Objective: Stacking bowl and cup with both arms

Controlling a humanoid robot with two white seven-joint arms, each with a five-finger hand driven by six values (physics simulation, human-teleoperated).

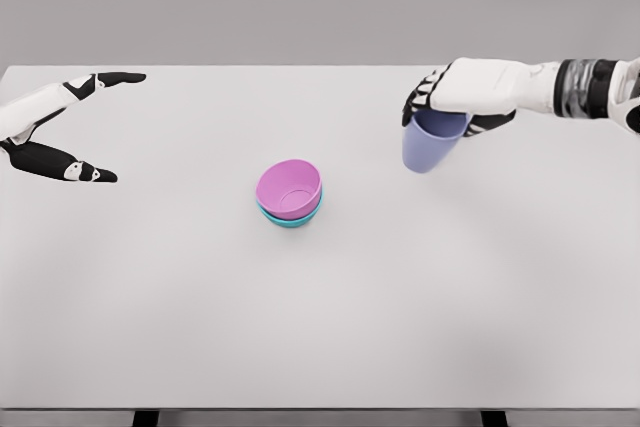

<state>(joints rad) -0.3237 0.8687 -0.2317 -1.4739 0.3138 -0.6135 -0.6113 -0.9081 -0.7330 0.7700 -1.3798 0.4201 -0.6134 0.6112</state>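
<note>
A pink bowl (pixel 290 187) sits nested in a teal bowl (pixel 291 217) near the middle of the white table (pixel 320 327). To the right and farther back, my right hand (pixel 440 107) is shut on the rim of a lavender cup (pixel 432 142), which hangs tilted just above the table. My left hand (pixel 85 127) hovers at the far left edge, fingers spread wide, holding nothing.
Dark table legs (pixel 145 417) show at the bottom edge below the table's front. A grey wall fills the background.
</note>
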